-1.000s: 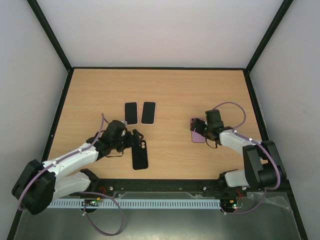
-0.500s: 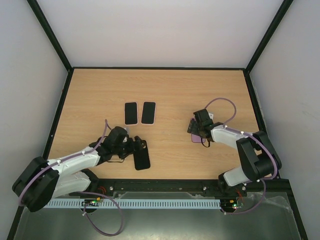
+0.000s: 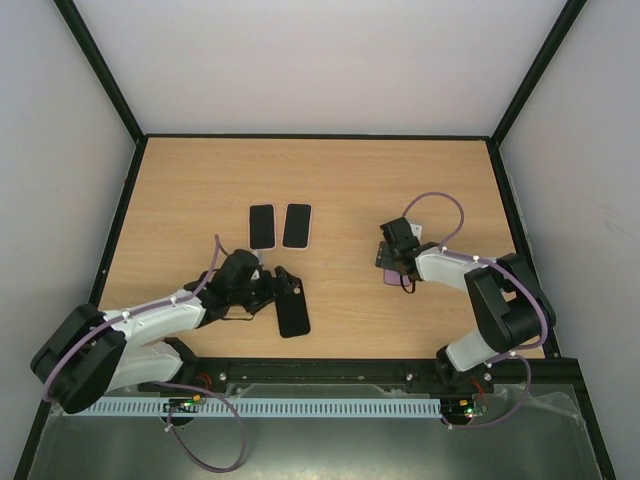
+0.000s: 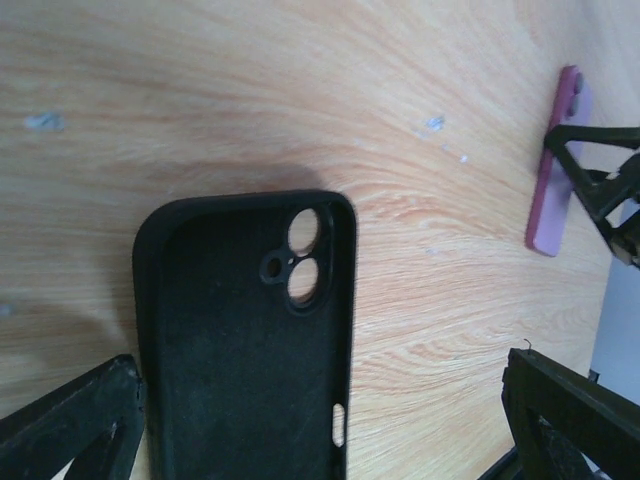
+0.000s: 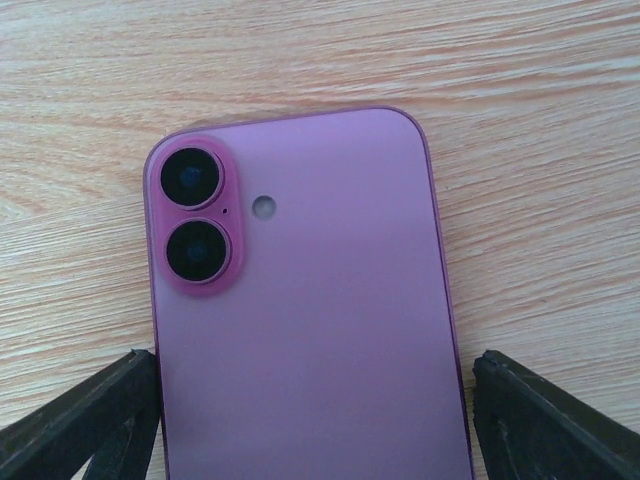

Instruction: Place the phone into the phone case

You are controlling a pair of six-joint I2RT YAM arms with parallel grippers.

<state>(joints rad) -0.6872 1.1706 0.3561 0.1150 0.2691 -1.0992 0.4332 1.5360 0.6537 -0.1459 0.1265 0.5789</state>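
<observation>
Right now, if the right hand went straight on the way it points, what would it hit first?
The right hand would likely meet the purple phone, lying back-up directly ahead between its open fingers. The fingertips straddle it and might reach the wooden table instead; depth is unclear.

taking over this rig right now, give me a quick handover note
Left gripper: open, jaws either side of the black case, which lies flat on the table, hollow side up and empty.
Right gripper: open, jaws flanking the purple phone, which lies camera side up, not clamped or lifted.
Done: both arms lined up on their items.
Left: grip the phone, probably turn it over, carry it to the case, press it in.
Further back lie a dark slab and a pale-edged slab.
</observation>
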